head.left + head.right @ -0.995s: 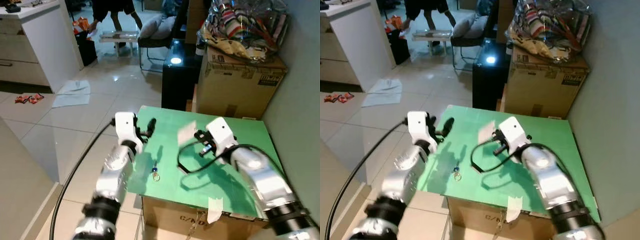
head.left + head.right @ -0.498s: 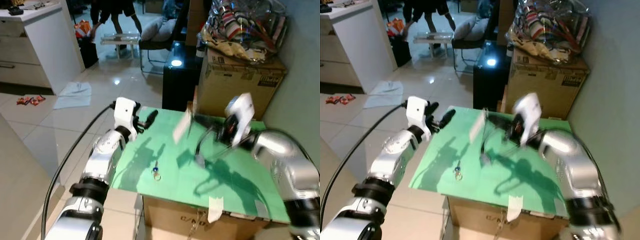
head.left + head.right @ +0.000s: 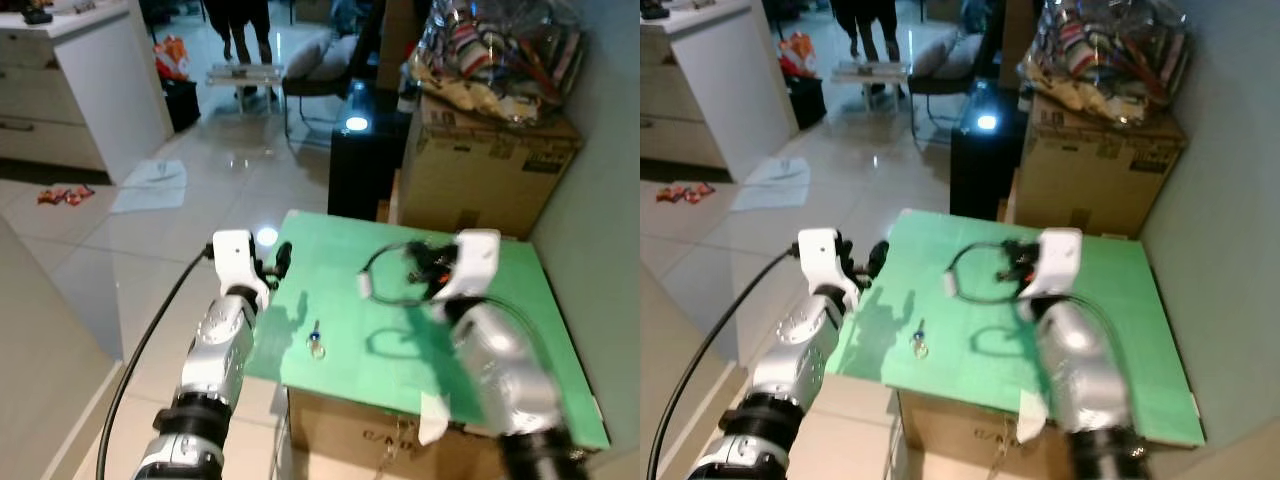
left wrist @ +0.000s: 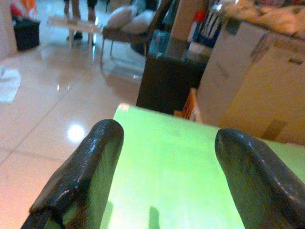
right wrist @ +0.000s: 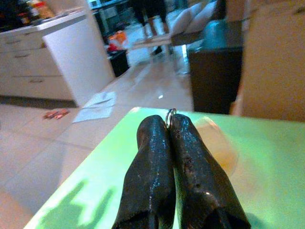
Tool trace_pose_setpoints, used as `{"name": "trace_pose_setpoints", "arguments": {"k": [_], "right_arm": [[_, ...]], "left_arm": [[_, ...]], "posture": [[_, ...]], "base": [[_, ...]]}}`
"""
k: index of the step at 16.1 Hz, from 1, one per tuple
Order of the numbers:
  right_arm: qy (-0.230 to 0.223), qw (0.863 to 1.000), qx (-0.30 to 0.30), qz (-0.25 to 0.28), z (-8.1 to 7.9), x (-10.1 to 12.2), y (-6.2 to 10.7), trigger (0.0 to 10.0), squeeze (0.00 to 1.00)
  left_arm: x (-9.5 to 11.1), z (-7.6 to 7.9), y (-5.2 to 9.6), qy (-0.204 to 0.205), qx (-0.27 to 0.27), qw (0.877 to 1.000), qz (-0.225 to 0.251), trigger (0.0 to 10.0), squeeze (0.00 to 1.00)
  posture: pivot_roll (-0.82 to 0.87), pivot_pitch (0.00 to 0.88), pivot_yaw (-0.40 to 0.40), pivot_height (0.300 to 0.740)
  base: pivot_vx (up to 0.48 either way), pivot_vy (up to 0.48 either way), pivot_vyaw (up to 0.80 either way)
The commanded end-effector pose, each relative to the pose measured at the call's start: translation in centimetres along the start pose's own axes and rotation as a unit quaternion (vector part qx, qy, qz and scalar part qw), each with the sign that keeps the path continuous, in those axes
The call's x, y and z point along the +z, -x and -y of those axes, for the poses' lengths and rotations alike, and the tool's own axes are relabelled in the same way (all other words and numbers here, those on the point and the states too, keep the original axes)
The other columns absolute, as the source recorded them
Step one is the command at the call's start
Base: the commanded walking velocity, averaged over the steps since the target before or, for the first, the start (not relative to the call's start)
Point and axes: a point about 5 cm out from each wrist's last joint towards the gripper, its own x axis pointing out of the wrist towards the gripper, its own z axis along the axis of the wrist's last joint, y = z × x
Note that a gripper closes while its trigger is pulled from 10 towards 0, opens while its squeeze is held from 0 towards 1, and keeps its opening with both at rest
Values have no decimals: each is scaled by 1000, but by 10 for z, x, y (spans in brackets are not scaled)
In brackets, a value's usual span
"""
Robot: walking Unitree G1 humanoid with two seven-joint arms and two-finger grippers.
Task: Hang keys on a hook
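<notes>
Half a second on, the right arm has swung back in over the middle of the green tabletop (image 3: 500,360), its white wrist now out at the far end of the arm, where earlier it was raised and blurred toward the far right corner. The right gripper (image 5: 169,125) has its two black fingers pressed together; a small metal ring (image 5: 170,112) pokes out between the tips, though what hangs from it cannot be told. A black cable loop (image 3: 385,275) with a pale tag arcs from that wrist above the far half of the table.

The left gripper (image 4: 164,157) has dropped lower and nearer the table's left edge than before, its fingers spread wide with nothing between them, pointing across the green surface.

The keys (image 3: 315,343), a small ring with a bluish fob, lie flat on the tabletop near its front-left part, in the same spot as in the earlier frames, apart from both grippers.

Beyond the table stand a black cabinet (image 3: 362,165) with a bright light on its top and, beside it, a cardboard box (image 3: 480,170) heaped with wrapped goods in clear plastic. A white counter (image 3: 95,85) stands at far left on the glossy tiled floor, with a sheet of paper (image 3: 150,185) and red wrappers (image 3: 60,195) lying on the tiles. A person's legs (image 3: 238,35) stand at a low table in the background.
</notes>
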Motion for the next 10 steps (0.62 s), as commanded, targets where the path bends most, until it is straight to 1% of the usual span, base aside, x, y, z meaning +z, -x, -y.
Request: {"name": "trace_pose_setpoints", "arguments": {"k": [1, 3, 4, 10], "right_arm": [[8, 1000, 1, 19, -5, 4, -1, 0, 0], [14, 1000, -13, 1, -4, -6, 1, 0, 0], [25, 999, -27, -3, -1, -13, 4, 0, 0], [18, 999, -27, -2, -3, -17, 7, 0, 0]], "left_arm": [[9, 2, -2, -5, -5, 1000, 17, 10000, 0], [10, 2, -1, -1, -9, 1000, 15, 10000, 0], [9, 4, 1, -9, -13, 1000, 14, 10000, 0], [7, 4, 4, -8, -13, 1000, 12, 10000, 0]], "posture": [[-150, 0, 38, 740], [-151, 0, 35, 740], [-152, 0, 34, 740], [-150, 0, 35, 740]], "base": [[0, 0, 0], [0, 469, 0], [0, 472, 0], [0, 474, 0]]}}
